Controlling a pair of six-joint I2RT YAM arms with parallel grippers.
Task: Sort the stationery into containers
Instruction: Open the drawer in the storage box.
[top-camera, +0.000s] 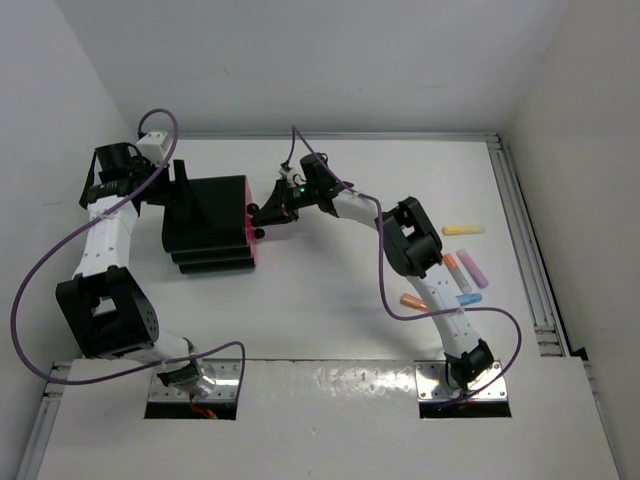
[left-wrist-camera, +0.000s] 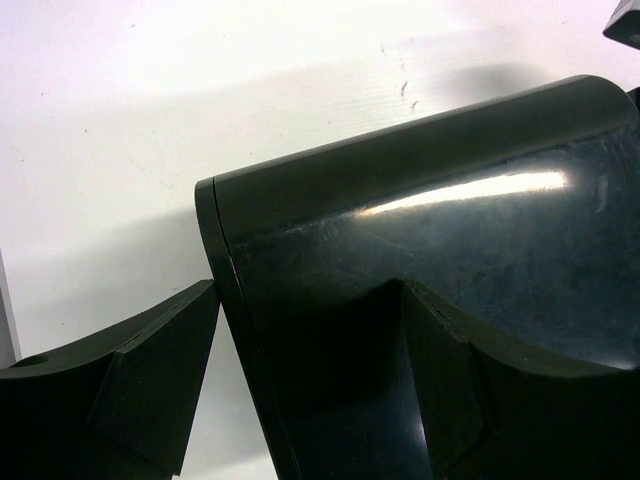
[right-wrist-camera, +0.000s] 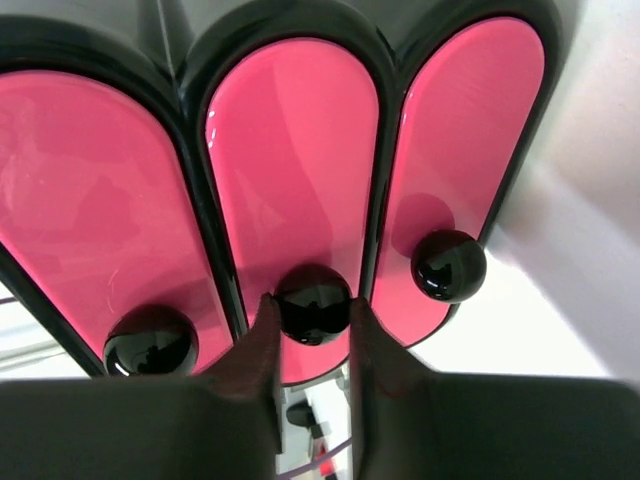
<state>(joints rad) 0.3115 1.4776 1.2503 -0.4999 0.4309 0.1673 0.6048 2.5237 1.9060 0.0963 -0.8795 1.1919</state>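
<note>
The black stepped box (top-camera: 205, 215) stands at the left middle, its pink drawer fronts (top-camera: 247, 225) facing right. In the right wrist view three pink drawers show, and my right gripper (right-wrist-camera: 313, 305) is shut on the middle drawer's black knob (right-wrist-camera: 313, 300); it also shows in the top view (top-camera: 262, 212). My left gripper (top-camera: 180, 185) is open, its jaws straddling the box's back edge (left-wrist-camera: 225, 300). A yellow highlighter (top-camera: 463, 229), an orange one (top-camera: 451, 262), a pink one (top-camera: 473, 268), a light-blue one (top-camera: 468, 298) and another orange one (top-camera: 412, 300) lie on the table at the right.
The other two knobs (right-wrist-camera: 150, 340) (right-wrist-camera: 448, 265) flank the gripped one. A metal rail (top-camera: 525, 240) runs along the table's right edge. White walls close the back and sides. Purple cables (top-camera: 40, 270) loop off both arms.
</note>
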